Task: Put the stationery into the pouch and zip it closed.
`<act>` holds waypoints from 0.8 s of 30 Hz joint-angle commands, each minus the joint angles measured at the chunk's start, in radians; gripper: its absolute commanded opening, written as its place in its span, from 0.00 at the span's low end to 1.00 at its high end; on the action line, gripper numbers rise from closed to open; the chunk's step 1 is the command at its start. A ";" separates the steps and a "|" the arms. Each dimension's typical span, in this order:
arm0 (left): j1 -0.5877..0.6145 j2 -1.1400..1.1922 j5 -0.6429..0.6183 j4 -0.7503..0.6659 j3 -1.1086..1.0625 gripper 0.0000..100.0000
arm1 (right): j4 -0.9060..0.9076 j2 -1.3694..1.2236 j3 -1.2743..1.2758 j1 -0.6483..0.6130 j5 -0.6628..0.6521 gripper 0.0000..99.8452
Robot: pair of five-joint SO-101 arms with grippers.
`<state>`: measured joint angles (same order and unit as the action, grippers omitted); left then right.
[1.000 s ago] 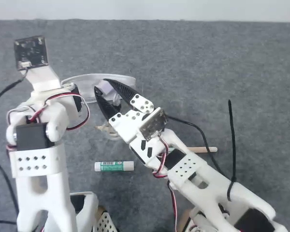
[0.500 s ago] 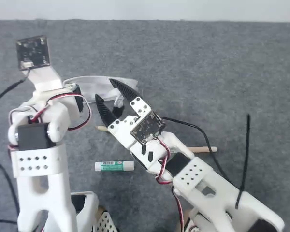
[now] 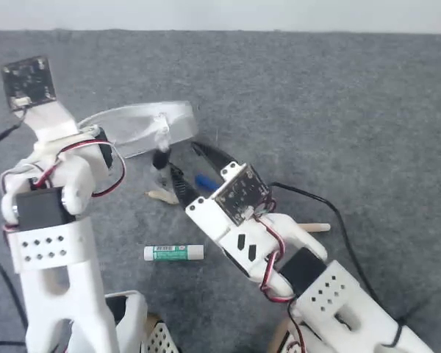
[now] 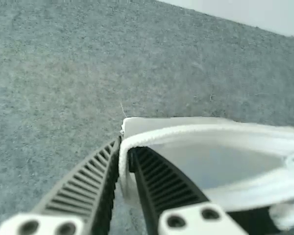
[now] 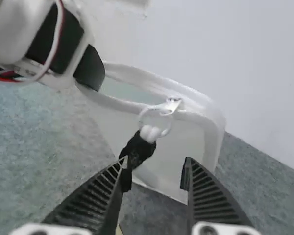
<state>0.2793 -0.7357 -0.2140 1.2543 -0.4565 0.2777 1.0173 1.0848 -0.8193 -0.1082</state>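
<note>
Currently the left gripper [image 4: 123,144] is clamped on one end rim of the pouch [image 3: 136,125], holding it off the mat [image 3: 338,110] with the mouth side up. Right gripper [image 5: 154,169] is spread moderately wide with nothing between the jaws, and faces the pouch's other end. Key relation: the zipper pull [image 5: 170,105] sits at that near end, and its black tab [image 5: 137,151] hangs down just ahead of the right jaws, closer to one finger than centred. The zip line runs along the pouch's long axis, away from the right gripper toward the left one, so any pull travels toward the left arm. The right arm is clearly the nearer one to the tab. Stationery looks to be outside the pouch: the glue stick [image 3: 173,252] lies flat near the arm bases, and the pencil [image 3: 312,228] runs under the right arm. A small blue item [image 3: 206,182] sits under the right gripper, identity unclear. Judgement: the tab needs centring before closing, or the jaws may nip the pouch wall. Open mat lies beyond and to the right; room is tight between the arms.
</note>
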 commanded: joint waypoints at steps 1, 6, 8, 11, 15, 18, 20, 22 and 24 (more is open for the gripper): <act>0.032 -0.008 -0.018 -0.040 0.013 0.01 | 0.122 0.042 -0.110 0.042 0.012 0.16; 0.112 -0.008 -0.051 -0.041 0.016 0.01 | 0.282 0.042 -0.184 0.090 0.014 0.16; 0.130 -0.008 -0.051 -0.041 0.016 0.01 | 0.331 0.042 -0.198 0.090 0.014 0.16; 0.157 -0.009 -0.052 -0.044 0.018 0.01 | 0.367 0.041 -0.199 0.090 0.011 0.16; 0.198 -0.009 -0.054 -0.063 0.016 0.01 | 0.375 -0.031 -0.199 0.090 0.008 0.16; 0.209 -0.009 -0.054 -0.063 0.016 0.01 | 0.375 -0.136 -0.226 0.085 0.006 0.16; 0.212 -0.009 -0.054 -0.063 0.016 0.01 | 0.380 -0.217 -0.259 0.087 0.006 0.16; 0.212 -0.009 -0.054 -0.063 0.016 0.01 | 0.380 -0.300 -0.293 0.088 0.006 0.16; 0.212 -0.009 -0.054 -0.063 0.015 0.01 | 0.380 -0.387 -0.330 0.088 0.006 0.16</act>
<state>0.4864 -0.7357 -0.2509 1.2283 -0.4565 0.6506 0.7334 0.8546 -0.7396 -0.1082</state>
